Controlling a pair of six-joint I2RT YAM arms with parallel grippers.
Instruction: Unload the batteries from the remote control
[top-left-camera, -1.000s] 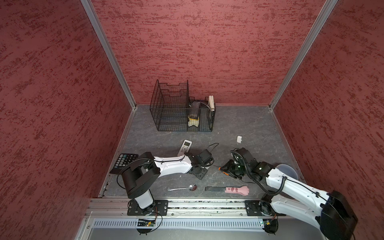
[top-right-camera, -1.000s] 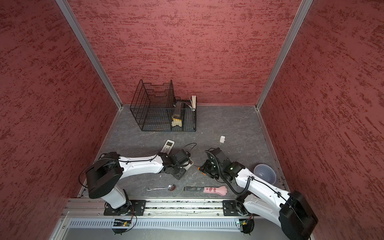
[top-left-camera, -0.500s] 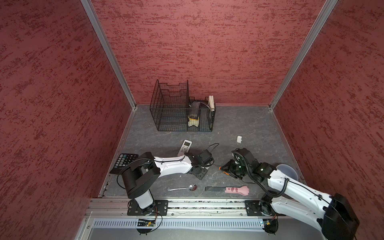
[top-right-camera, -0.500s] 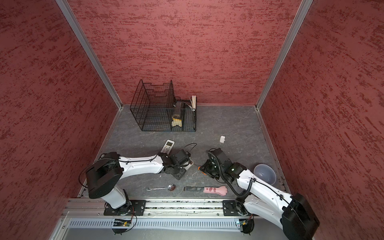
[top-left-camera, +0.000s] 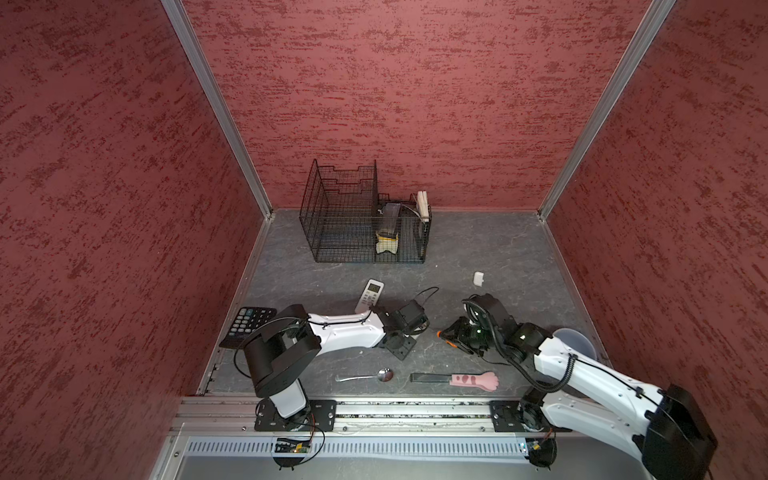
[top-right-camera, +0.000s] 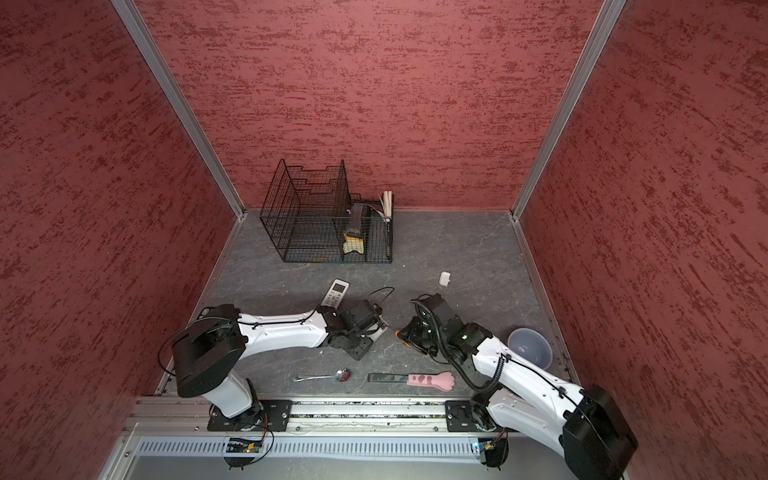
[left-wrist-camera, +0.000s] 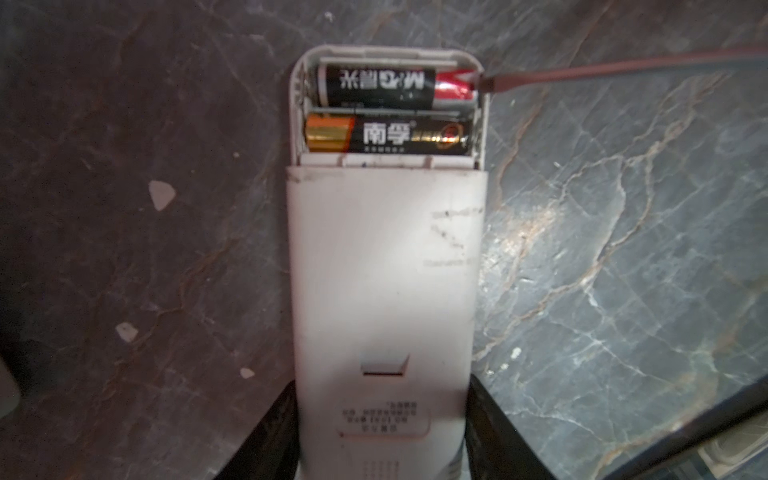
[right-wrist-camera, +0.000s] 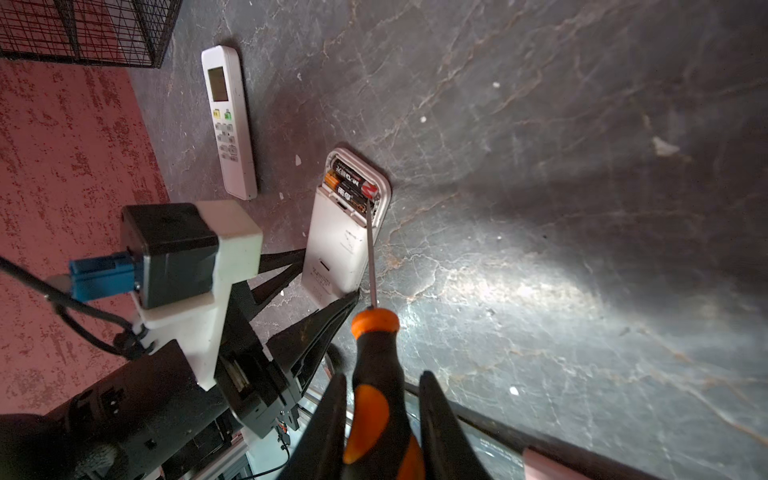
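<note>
Scene: a bimanual rig over a dark marbled surface, with the remote control lying back-up and its battery compartment uncovered.
Change in the last second: almost none. In both top views the arms hold nearly the same pose, and neither gripper widens or narrows.
Left gripper: closed at medium width on the sides of the remote control at the end away from the compartment, pinning it to the surface.
Right gripper: narrow, clamped on the orange-and-black handle of the screwdriver, with the shaft pointing at the compartment.
Batteries: two are visible, both seated side by side in the compartment. The red-ended battery lies nearest the remote's end and the gold-ended battery lies next to it.
Screwdriver tip: at the compartment wall beside the red end. Whether it touches the cell or stops just short of it cannot be told.
Meaning for the task: the tool is placed but no cell is lifted, so the unloading proper has not begun. The pause reads as the alignment before a pry.
Next move, judged: lever the red end up and out, while the left grip resists the sideways push.
Risk, judged: the tip may skid off the rounded cell, or the remote may twist in the grip.
Second remote: lies face-up near the left arm, untouched.
Small white piece: lies just behind the right arm and is possibly the compartment cover.
</note>
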